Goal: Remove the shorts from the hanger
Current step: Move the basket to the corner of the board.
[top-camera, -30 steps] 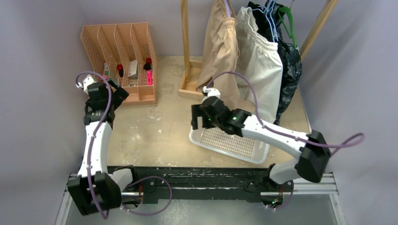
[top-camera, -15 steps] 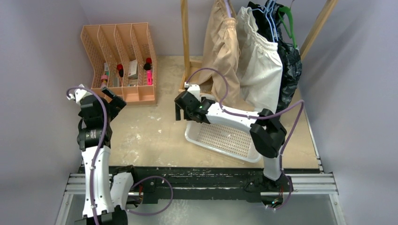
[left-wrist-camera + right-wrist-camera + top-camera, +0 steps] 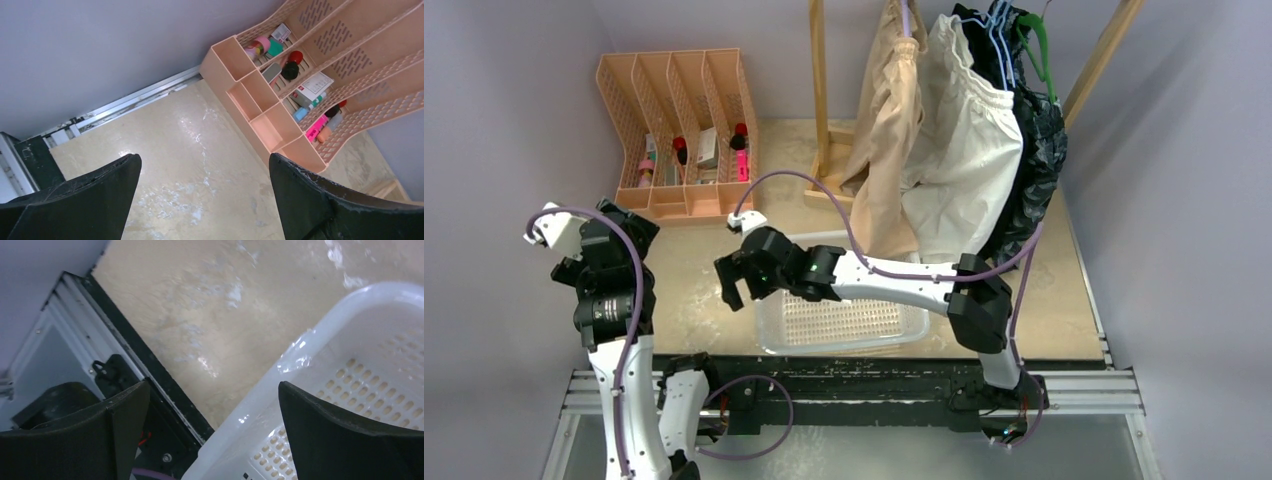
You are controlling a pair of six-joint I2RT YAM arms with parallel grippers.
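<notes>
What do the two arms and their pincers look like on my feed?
Both the left arm and right arm have white links joined by chunky black joints, with a thin purple cable looping along each. The left pincer and right pincer each have two broad, matte black fingers, scuffed at the edges.

High rear overview; both wrist views close, downward, on the same tabletop (image 3: 679, 300)

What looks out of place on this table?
The white basket sits right at the table's near edge; in the right wrist view one corner seems to overlap the black rail. Nothing else stands out.
</notes>
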